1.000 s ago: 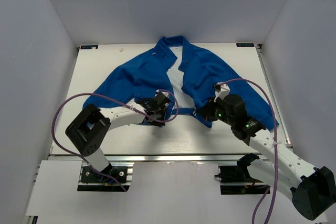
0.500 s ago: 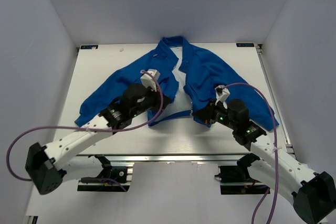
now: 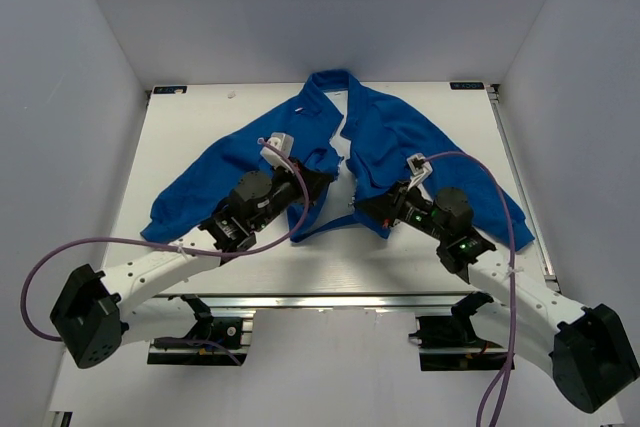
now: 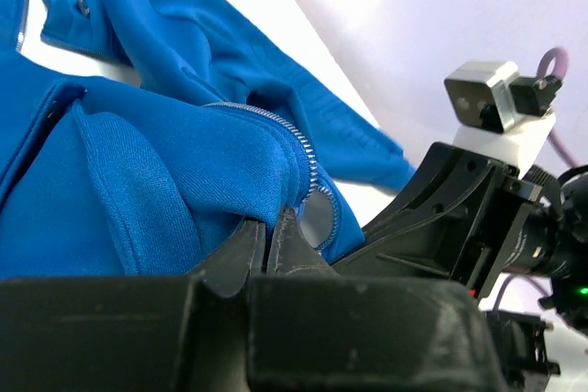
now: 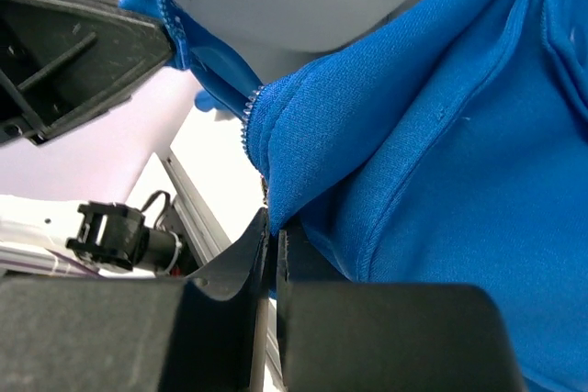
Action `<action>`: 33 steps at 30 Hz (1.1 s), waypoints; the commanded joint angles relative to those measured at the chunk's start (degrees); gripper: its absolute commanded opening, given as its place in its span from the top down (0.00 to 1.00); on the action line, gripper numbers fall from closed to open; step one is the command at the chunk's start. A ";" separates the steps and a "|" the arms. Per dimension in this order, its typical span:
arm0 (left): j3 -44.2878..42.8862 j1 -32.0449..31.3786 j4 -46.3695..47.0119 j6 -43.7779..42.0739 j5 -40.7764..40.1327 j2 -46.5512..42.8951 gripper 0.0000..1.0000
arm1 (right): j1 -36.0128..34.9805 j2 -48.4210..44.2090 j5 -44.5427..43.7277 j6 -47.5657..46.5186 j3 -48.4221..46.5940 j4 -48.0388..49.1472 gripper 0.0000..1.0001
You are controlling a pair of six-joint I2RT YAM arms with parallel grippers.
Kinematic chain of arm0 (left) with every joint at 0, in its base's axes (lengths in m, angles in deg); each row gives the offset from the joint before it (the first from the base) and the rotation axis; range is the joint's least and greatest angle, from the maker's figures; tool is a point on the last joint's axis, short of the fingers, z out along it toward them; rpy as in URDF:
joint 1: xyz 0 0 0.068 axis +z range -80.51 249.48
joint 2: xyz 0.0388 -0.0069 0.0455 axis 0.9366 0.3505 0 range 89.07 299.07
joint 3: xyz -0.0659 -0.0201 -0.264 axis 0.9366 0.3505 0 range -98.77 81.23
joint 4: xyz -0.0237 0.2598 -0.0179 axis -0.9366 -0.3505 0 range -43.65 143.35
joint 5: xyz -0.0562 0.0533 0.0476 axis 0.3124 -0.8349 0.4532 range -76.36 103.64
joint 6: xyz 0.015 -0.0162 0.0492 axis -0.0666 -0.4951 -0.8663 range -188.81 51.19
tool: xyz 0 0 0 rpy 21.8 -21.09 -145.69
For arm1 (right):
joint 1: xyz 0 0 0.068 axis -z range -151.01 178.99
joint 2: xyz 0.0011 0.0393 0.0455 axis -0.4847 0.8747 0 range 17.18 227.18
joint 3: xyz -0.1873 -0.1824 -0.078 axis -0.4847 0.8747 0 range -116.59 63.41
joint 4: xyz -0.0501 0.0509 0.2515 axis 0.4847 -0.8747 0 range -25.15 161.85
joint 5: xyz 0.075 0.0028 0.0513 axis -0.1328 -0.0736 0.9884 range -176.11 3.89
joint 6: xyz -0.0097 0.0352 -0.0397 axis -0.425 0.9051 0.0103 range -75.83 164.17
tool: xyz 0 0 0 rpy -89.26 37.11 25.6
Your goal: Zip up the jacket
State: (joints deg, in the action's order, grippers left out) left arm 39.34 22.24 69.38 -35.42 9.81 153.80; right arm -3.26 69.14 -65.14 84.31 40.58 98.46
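1. Left pincer (image 4: 273, 227): jaws closed, pinching the front edge of the jacket (image 4: 138, 162), with the zipper (image 4: 266, 120) teeth just above the tips.
2. Right pincer (image 5: 271, 227): jaws closed on the jacket's other front edge, teeth just above.
3. The jacket lies on the table (image 3: 200, 107), spreading away beyond both pincers, collar farthest.

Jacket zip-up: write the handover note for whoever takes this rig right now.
The left pincer is shut on the jacket, pinching one front edge low down beside the zipper teeth.
The right pincer is shut on the opposite front edge, also near its bottom.
The jacket lies on the table, collar at the far side, front open.
Done: both lower front edges are gripped and lifted.
Left: bring the two zipper ends together, engage them, then pull the zip up.
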 commanded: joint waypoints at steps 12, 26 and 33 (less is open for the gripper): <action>2.34 -1.27 15.52 2.38 -3.19 1.54 1.00 | -0.01 8.15 -0.58 4.59 -5.56 21.20 1.00; 2.25 -2.85 17.80 1.07 -6.19 4.09 1.00 | -0.01 8.95 -0.24 3.99 -6.88 22.60 1.00; 2.95 -2.85 18.42 1.42 -5.30 3.30 1.00 | -0.01 7.98 3.20 1.79 -6.35 22.35 1.00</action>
State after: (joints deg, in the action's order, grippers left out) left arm 42.29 19.79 85.06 -33.83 3.80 158.98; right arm -3.24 79.04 -64.53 87.68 36.36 115.43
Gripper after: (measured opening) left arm 0.036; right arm 0.032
